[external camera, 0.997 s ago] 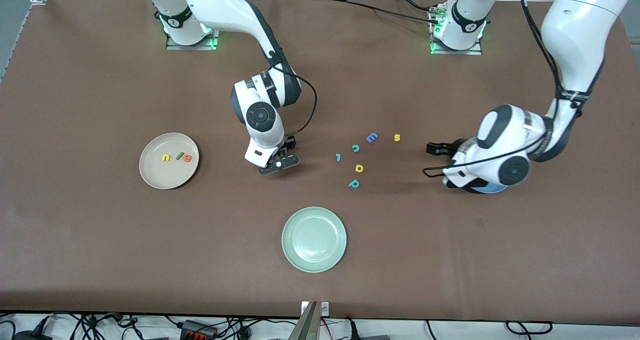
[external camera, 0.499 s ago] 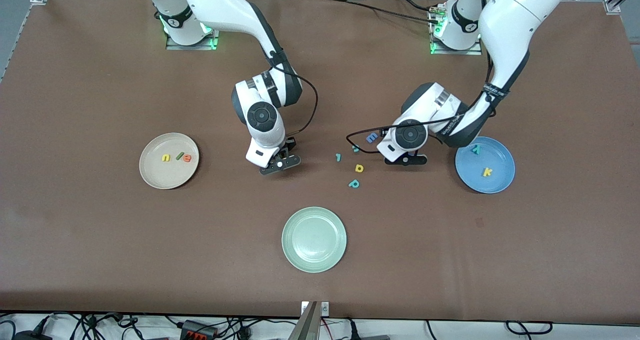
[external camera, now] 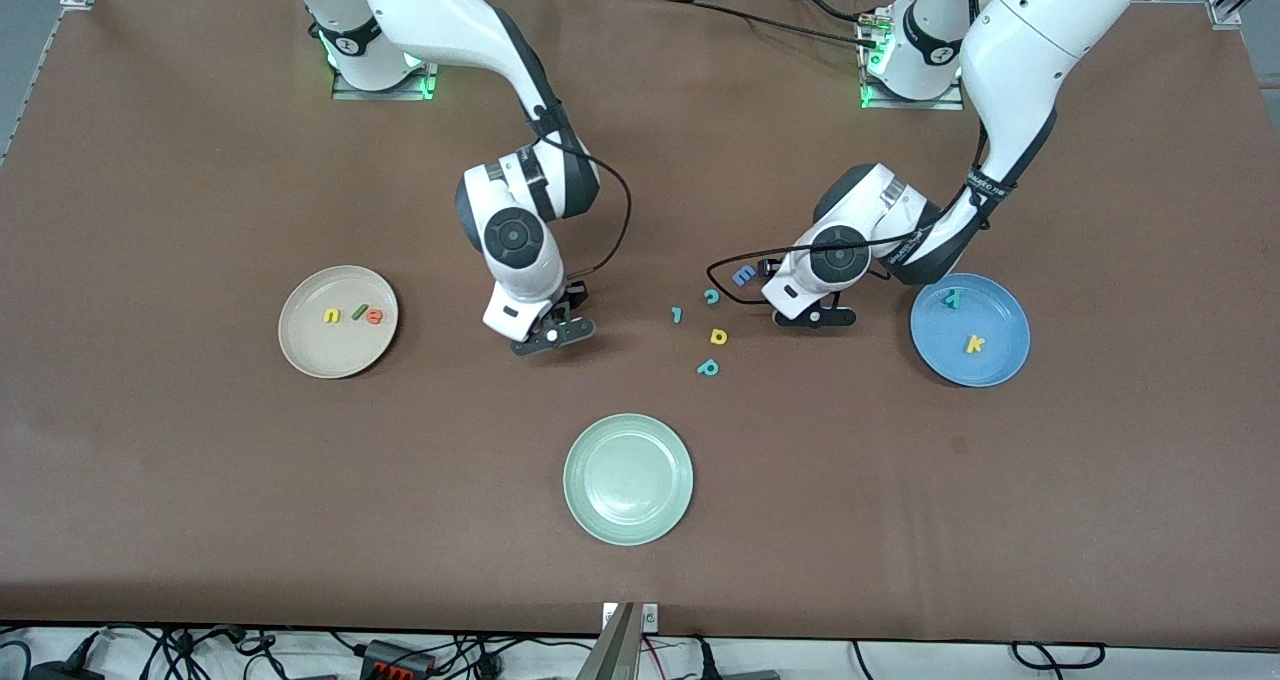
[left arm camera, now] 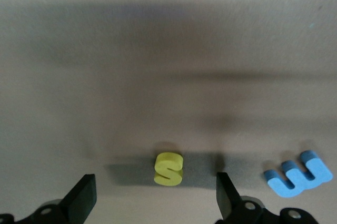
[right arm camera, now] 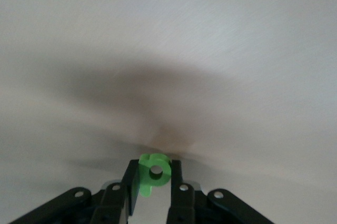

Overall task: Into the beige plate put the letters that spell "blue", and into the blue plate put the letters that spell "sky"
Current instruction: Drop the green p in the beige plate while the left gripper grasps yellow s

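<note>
My right gripper [right arm camera: 152, 170] is shut on the green b [right arm camera: 154, 173]. It sits low over the table [external camera: 545, 335], between the beige plate [external camera: 300, 345] and the loose letters. That plate holds the yellow u [external camera: 331, 314], the green l [external camera: 355, 312] and the orange e [external camera: 374, 314]. My left gripper [left arm camera: 155, 203] stands open low over the table [external camera: 812, 317], with the yellow s [left arm camera: 169, 169] lying between its fingers, untouched. The left hand hides the s in the front view. The blue plate [external camera: 1005, 360] holds the teal y [external camera: 953, 299] and the yellow k [external camera: 975, 343].
Between the two hands lie a blue E [external camera: 743, 276], a teal c [external camera: 712, 297], a teal l [external camera: 677, 314], another yellow letter [external camera: 718, 336] and a teal p [external camera: 708, 367]. A pale green plate [external camera: 628, 478] stands nearer the front camera.
My left arm swung from over the blue plate to the yellow s, its gripper staying open. My right gripper closed on the green b and shifted slightly toward the beige plate.
</note>
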